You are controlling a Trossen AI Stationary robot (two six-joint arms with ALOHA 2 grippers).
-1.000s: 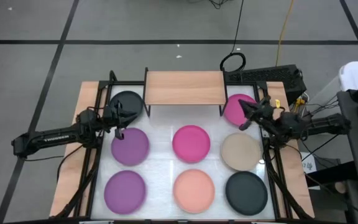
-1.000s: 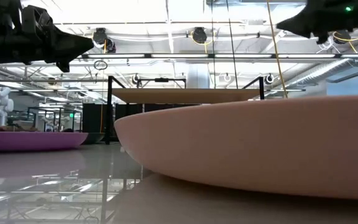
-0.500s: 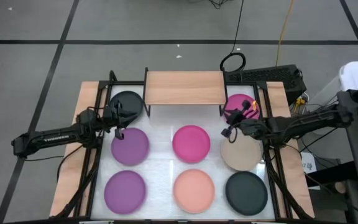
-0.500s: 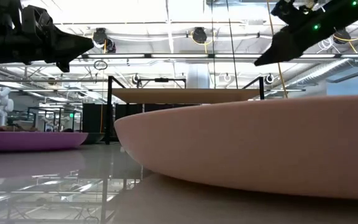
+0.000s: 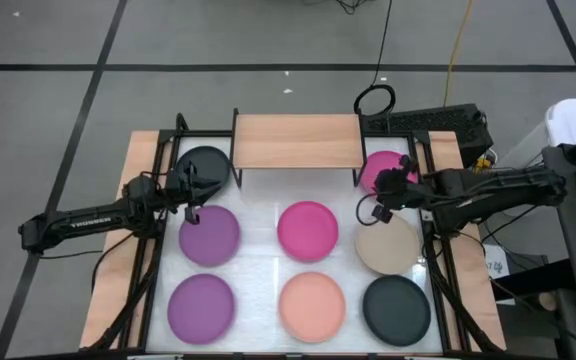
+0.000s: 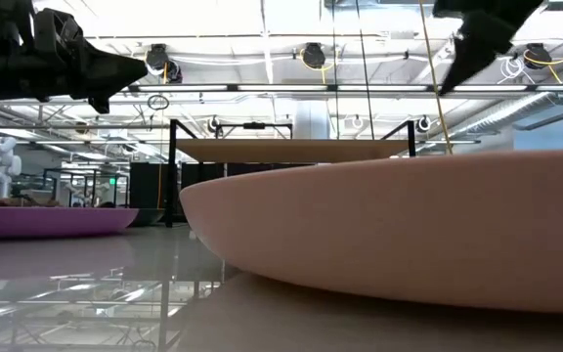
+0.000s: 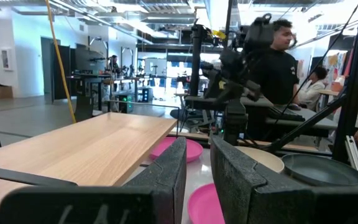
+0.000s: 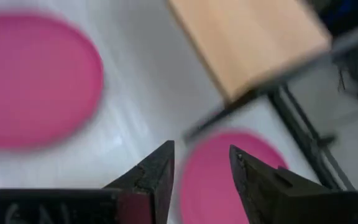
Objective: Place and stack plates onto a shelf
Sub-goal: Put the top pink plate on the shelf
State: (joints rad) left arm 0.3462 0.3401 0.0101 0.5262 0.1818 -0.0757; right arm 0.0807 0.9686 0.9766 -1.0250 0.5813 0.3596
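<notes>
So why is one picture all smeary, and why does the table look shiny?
In the right wrist view the magenta plates and shelf are streaked with motion blur, while the right gripper itself looks sharper. In the low view the glossy white tabletop mirrors the ceiling lights, and the close peach plate looks huge.

My two arms were dark, nearly black, slim and jointed. White lettering ran along my left arm (image 5: 88,215), and thin black cables looped beside my right arm (image 5: 488,190). Each matte black two-finger gripper, left gripper (image 7: 197,180) and right gripper (image 8: 201,177), had angular, wedge-shaped fingers with a grainy surface.
</notes>
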